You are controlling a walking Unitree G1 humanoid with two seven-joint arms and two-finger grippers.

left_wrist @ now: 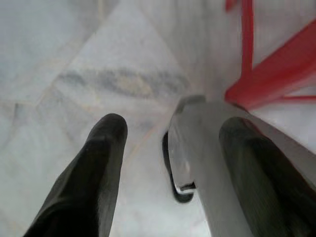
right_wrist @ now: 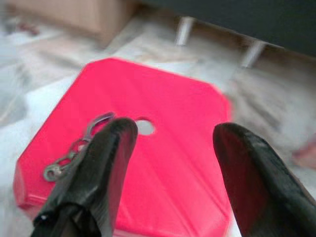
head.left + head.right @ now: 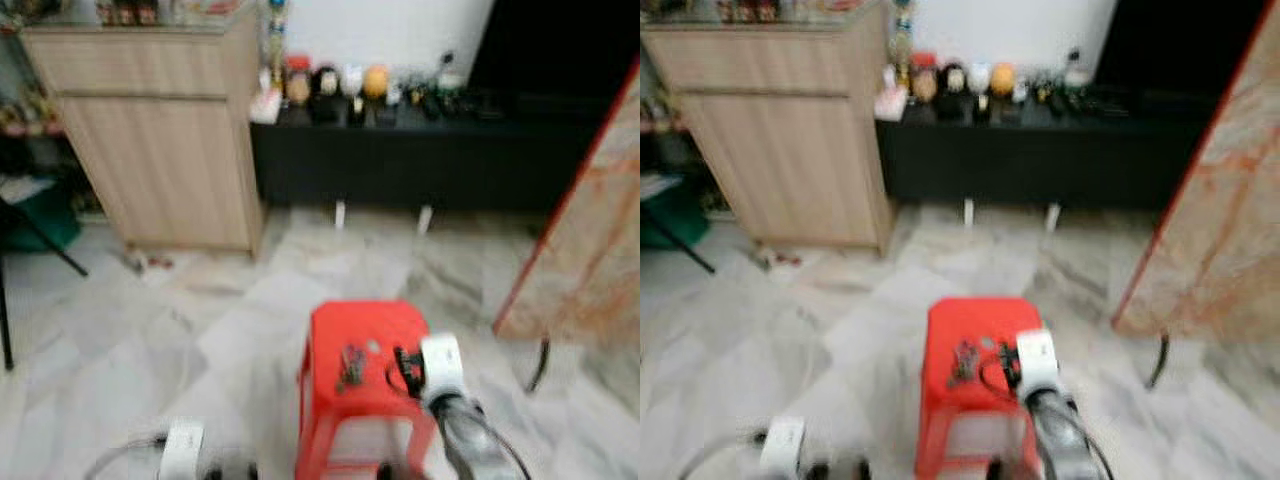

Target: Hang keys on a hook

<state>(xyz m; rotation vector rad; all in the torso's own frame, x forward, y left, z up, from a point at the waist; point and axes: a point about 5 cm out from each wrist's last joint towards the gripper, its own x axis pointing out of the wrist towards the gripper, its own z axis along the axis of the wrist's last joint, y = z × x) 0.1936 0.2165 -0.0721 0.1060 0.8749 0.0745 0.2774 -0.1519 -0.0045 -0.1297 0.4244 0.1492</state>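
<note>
Metal keys [image 2: 74, 150] on smooth red plastic stool [image 2: 168, 177]

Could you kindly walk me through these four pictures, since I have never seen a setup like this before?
A humanoid robot took these with its own cameras. Two come from its head, looking down at a red stool on a marble floor. A bunch of keys lies on the stool. The other two look along each hand's black fingers. The right hand is open above the stool, near the keys, holding nothing. The left hand hangs open low beside the stool. Behind stand a wooden cabinet and a dark sideboard.
</note>
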